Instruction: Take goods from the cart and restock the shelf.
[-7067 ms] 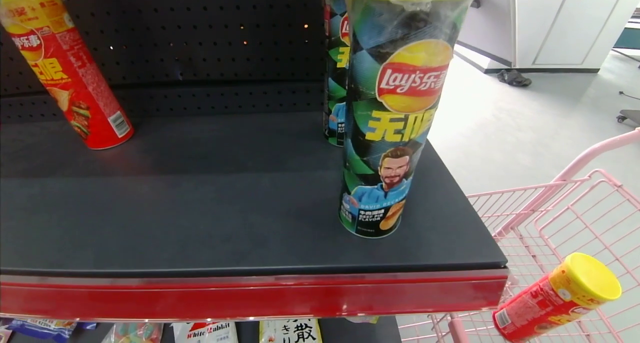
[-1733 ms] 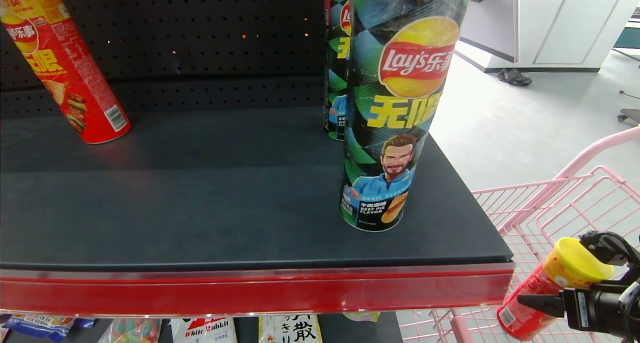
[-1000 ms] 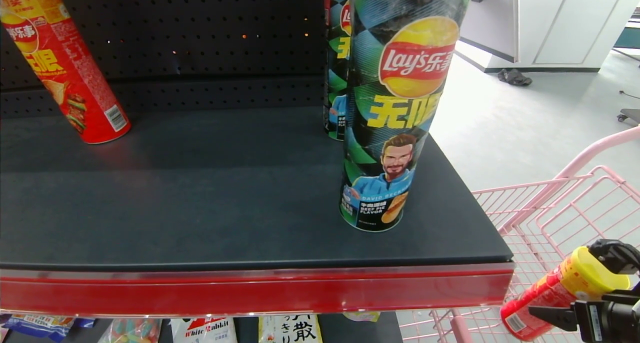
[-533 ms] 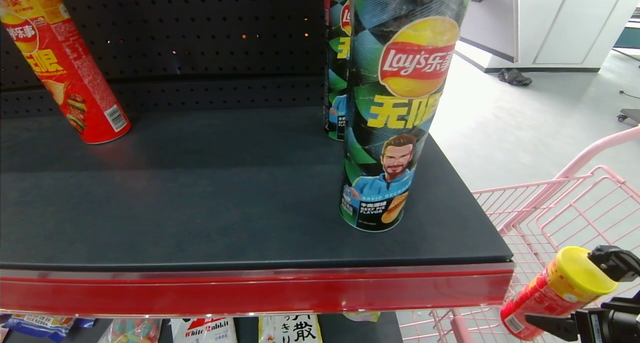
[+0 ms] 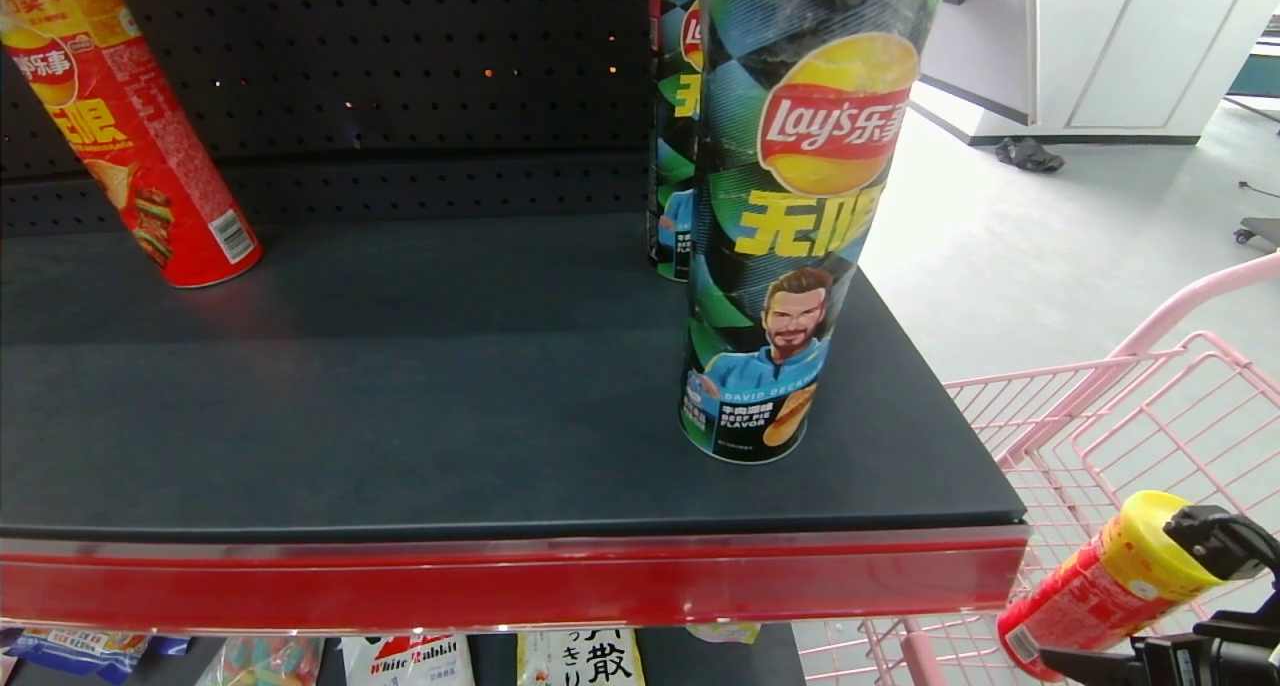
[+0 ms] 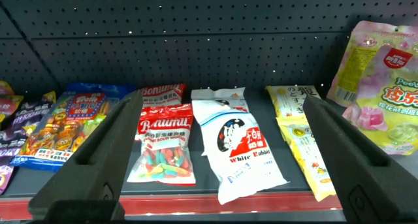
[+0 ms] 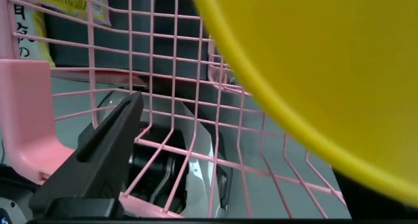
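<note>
Step in hand: the pick. My right tool (image 5: 1112, 588) stood spread astride the lid end of the red can (image 5: 1070, 606), which lay tilted in the pink cart (image 5: 1060, 374) and was not yet pinched. My left tool (image 6: 222, 100) was spread, holding nothing. Next move judged: close squarely, then lift clear of the wire to the shelf (image 5: 400, 416).

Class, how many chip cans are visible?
4: red can left on shelf; front green can, rear green can behind it to the left; cart can in cart. Others possibly hidden.
</note>
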You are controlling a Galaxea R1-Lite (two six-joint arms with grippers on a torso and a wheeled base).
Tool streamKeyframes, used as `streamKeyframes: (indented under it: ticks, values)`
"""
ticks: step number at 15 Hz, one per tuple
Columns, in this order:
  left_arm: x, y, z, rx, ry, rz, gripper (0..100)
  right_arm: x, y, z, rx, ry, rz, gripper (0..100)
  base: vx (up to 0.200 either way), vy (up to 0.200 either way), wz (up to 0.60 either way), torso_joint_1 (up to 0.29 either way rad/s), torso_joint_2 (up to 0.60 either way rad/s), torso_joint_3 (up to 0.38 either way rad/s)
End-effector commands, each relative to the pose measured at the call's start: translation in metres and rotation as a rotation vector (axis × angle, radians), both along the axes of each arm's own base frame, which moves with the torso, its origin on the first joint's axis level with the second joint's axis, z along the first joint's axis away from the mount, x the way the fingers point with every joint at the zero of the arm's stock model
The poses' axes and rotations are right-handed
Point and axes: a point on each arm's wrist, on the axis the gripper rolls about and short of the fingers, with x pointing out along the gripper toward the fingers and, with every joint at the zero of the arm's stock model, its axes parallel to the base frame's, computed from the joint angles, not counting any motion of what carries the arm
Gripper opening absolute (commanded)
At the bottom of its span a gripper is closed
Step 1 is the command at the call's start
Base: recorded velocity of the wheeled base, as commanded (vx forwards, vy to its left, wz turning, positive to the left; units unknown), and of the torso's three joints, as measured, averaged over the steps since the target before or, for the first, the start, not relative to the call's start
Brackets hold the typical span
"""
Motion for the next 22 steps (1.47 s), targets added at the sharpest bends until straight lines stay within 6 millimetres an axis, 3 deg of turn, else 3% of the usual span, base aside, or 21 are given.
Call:
streamKeyframes:
  ticks: [1,9,14,22]
  values:
    - [0.000,0.000,0.000,0.000,-0.001,0.002,100,0.002,-0.004,0.000,-0.028,0.004,-0.039,100,0.000,0.000,0.00,0.000,0.00,0.000]
    - [0.000,0.000,0.000,0.000,-0.001,0.000,100,0.003,-0.014,0.002,-0.121,0.004,-0.102,100,0.000,0.000,0.00,0.000,0.00,0.000]
    - [0.000,0.000,0.000,0.000,-0.001,0.002,100,0.037,-0.026,0.012,-0.131,-0.025,-0.111,100,0.000,0.000,0.00,0.000,0.00,0.000]
    - [0.000,0.000,0.000,0.000,-0.001,0.000,100,0.049,-0.033,0.006,-0.112,0.008,-0.115,100,0.000,0.000,0.00,0.000,0.00,0.000]
